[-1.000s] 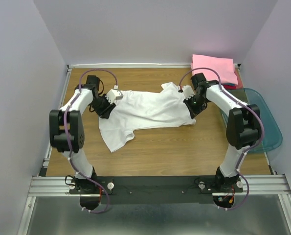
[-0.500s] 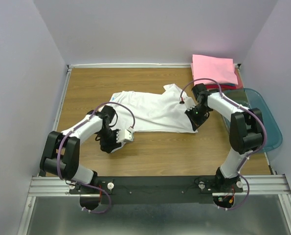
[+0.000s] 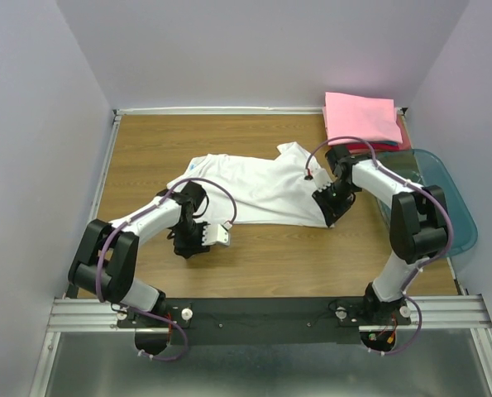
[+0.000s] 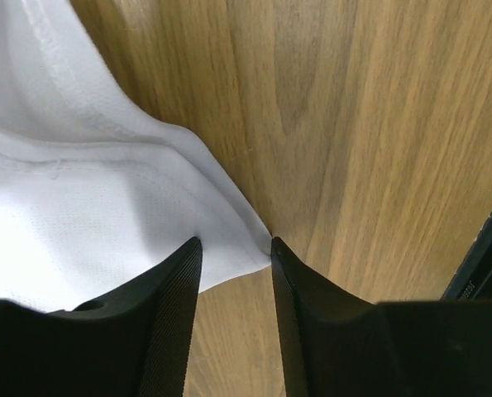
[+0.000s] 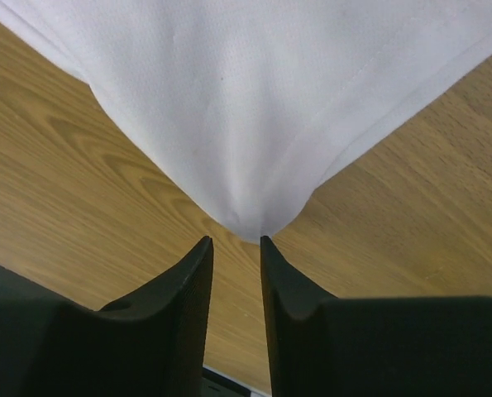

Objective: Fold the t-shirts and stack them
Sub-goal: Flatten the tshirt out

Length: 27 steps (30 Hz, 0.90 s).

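Observation:
A white t-shirt lies spread and rumpled across the middle of the wooden table. My left gripper is low over the shirt's front-left corner. In the left wrist view the gripper is open, with the shirt's corner lying between the fingertips. My right gripper is at the shirt's front-right corner. In the right wrist view it is narrowly open, and the shirt's corner sits just beyond the fingertips. A folded pink shirt lies at the back right.
A clear blue-green bin stands at the right edge of the table. Something red shows under the pink shirt. Walls close in the table on the left, back and right.
My left gripper has swung from the shirt's back-left to its front-left corner and settled there. My right gripper has moved only slightly, staying near the shirt's front-right corner.

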### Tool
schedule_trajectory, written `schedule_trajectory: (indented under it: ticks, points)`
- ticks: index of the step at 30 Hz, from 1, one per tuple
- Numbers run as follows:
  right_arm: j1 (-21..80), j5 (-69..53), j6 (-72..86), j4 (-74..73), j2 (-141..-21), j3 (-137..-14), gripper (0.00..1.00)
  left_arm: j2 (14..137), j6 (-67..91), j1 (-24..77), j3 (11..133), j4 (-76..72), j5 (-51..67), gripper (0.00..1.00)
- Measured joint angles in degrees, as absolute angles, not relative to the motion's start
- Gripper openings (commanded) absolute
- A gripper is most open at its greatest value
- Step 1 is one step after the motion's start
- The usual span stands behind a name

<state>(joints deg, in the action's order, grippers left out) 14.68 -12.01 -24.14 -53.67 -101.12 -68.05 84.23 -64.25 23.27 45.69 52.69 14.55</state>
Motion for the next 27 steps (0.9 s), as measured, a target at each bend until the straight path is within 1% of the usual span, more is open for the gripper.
schedule_trajectory:
  ticks: [2, 3, 5, 6, 7, 9, 13, 16, 23, 27]
  points:
    - [14.68, -11.51, -24.62, -53.91, -99.11, -67.72, 0.43, 84.71, -64.07, 23.4, 46.02, 52.69, 13.89, 0.36]
    - [14.68, -11.38, -24.93, -53.89, -98.19, -67.72, 0.44, 84.93, -64.23, 23.42, 46.13, 52.56, 13.37, 0.29]
    - [14.68, -11.2, -25.5, -53.95, -95.98, -67.83, 0.43, 85.17, -64.16, 23.51, 46.17, 52.42, 12.58, 0.19]
    - [14.68, -11.22, -25.78, -54.04, -94.96, -68.12, 0.42, 85.36, -64.29, 23.51, 46.17, 52.34, 11.97, 0.13]
    - [14.68, -11.22, -26.26, -54.08, -94.06, -68.75, 0.4, 85.54, -64.4, 23.51, 46.26, 52.27, 11.46, 0.06]
    - [14.72, -11.25, -26.79, -54.08, -94.02, -69.32, 0.38, 85.91, -64.27, 23.51, 46.44, 52.38, 10.85, 0.0]
    - [15.86, -11.25, -28.86, -54.11, -94.15, -69.58, 0.38, 86.89, -64.27, 23.51, 47.4, 53.39, 10.7, 0.0]
    - [17.58, -11.2, -30.81, -53.74, -94.15, -68.86, 0.41, 87.55, -64.29, 23.44, 48.03, 54.26, 10.79, 0.0]
    - [21.65, -8.99, -34.85, -51.27, -94.11, -63.29, 0.41, 88.99, -64.49, 22.41, 49.8, 56.21, 11.27, 0.0]
    - [22.37, -6.98, -36.16, -49.43, -94.08, -60.75, 0.41, 89.17, -64.73, 21.67, 51.07, 57.21, 11.44, 0.0]
